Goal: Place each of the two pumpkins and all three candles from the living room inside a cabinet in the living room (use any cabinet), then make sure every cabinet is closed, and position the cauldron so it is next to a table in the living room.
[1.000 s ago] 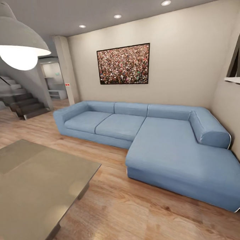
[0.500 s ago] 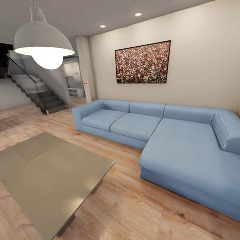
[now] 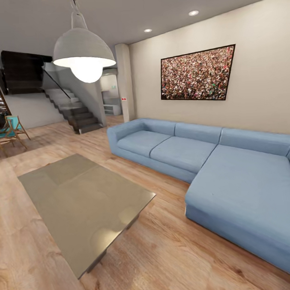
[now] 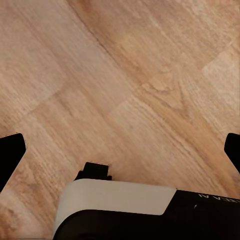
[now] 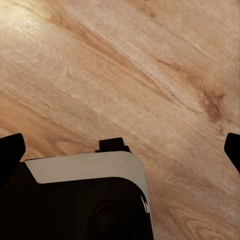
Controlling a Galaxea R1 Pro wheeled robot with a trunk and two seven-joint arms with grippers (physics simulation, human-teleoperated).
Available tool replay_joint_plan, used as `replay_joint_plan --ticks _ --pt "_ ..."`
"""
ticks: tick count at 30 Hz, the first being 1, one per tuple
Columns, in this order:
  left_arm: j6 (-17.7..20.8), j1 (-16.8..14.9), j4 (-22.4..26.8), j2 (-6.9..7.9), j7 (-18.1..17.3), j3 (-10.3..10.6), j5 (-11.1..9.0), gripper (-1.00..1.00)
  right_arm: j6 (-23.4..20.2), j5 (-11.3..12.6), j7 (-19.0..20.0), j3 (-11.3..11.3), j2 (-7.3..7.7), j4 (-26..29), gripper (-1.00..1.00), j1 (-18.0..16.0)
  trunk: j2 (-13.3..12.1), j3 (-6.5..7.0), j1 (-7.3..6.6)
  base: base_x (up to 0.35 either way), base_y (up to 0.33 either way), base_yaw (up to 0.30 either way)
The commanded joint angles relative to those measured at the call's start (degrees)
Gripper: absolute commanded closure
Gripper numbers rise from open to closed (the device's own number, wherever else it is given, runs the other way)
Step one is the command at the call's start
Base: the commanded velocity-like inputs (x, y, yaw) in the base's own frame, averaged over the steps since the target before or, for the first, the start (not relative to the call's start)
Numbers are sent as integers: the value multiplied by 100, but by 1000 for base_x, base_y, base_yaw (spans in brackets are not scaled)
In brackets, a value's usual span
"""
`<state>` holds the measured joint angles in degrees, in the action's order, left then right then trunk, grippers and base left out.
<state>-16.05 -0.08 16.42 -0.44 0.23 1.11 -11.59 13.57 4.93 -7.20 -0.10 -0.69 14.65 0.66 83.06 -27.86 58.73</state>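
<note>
Looking across the living room from the head view, the robot takes in, at far left, a small wooden folding chair with a teal seat (image 3: 9, 129) near a dark staircase (image 3: 74, 110). Next comes the low rectangular coffee table with a glossy grey top (image 3: 82, 204), standing on the light wood plank floor (image 3: 169, 255) with nothing on it. Above it hangs a white dome pendant lamp (image 3: 83, 54). Farther right sits the blue corner sofa (image 3: 215, 166), well apart from the table, under a dark-framed speckled picture (image 3: 197, 74) on the beige wall.

No pumpkin, candle, cabinet or cauldron can be seen here, so these pictures give no proof that any step is finished; judging by them, the robot is travelling or searching, and the stowing, the closing of cabinets and the placing of the cauldron beside this table all appear to remain.

In the wrist views, the left gripper (image 4: 120, 150) hangs over bare planks with its dark fingertips spread wide and nothing between them. The right gripper (image 5: 120, 147) is likewise wide apart and empty above the floor.
</note>
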Motion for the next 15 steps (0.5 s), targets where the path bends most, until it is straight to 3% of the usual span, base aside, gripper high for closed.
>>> replay_joint_plan --ticks 1,5,11,15 --pt "-12 -1 2 -1 3 13 -36 -100 14 52 -1 2 -1 11 -100 5 2 -4 0 0 0 257" --pt "-12 -1 2 -2 -1 18 -36 -100 14 52 -1 2 -1 11 -100 5 2 -4 0 -118 0 128" --pt "-12 -1 2 0 0 18 -36 -100 14 48 -1 0 -1 11 -100 5 2 -4 0 -284 0 39" --pt "-12 -1 2 0 2 17 -36 -100 14 49 -1 1 -1 11 -100 5 2 -4 0 -193 0 208"
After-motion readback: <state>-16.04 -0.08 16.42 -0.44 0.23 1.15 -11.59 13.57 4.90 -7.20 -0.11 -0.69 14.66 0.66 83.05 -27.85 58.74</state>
